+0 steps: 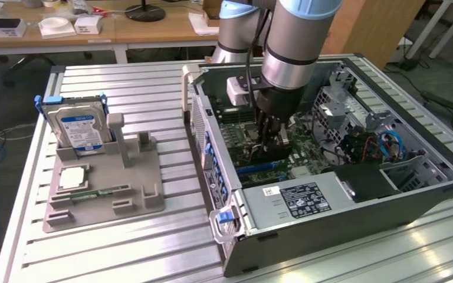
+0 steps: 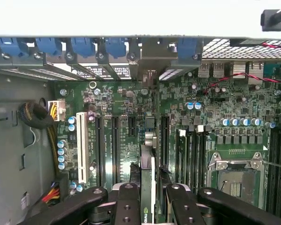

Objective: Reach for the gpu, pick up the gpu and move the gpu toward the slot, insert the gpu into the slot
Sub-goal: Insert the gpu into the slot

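My gripper [image 1: 272, 137] reaches down into the open computer case [image 1: 329, 194], over the green motherboard [image 2: 126, 101]. It is shut on the gpu [image 2: 148, 157], which stands on edge between the two black fingers [image 2: 127, 197]. The card's silvery end bracket [image 2: 149, 58] lies against the case's rear wall, among the blue latches. In the exterior view the gpu [image 1: 259, 154] is a dark plate under the fingers, low over the board. The card's own edge hides the slot beneath it, so I cannot tell whether it is seated. Black slots [image 2: 114, 150] run parallel on either side.
A white connector strip [image 2: 82, 147] and the square silver processor socket [image 2: 236, 176] flank the card. Cables [image 1: 388, 144] and a drive cage crowd the case's far side. On the exterior view's left a grey holder [image 1: 104, 194] carries a blue-labelled hard drive [image 1: 77, 127].
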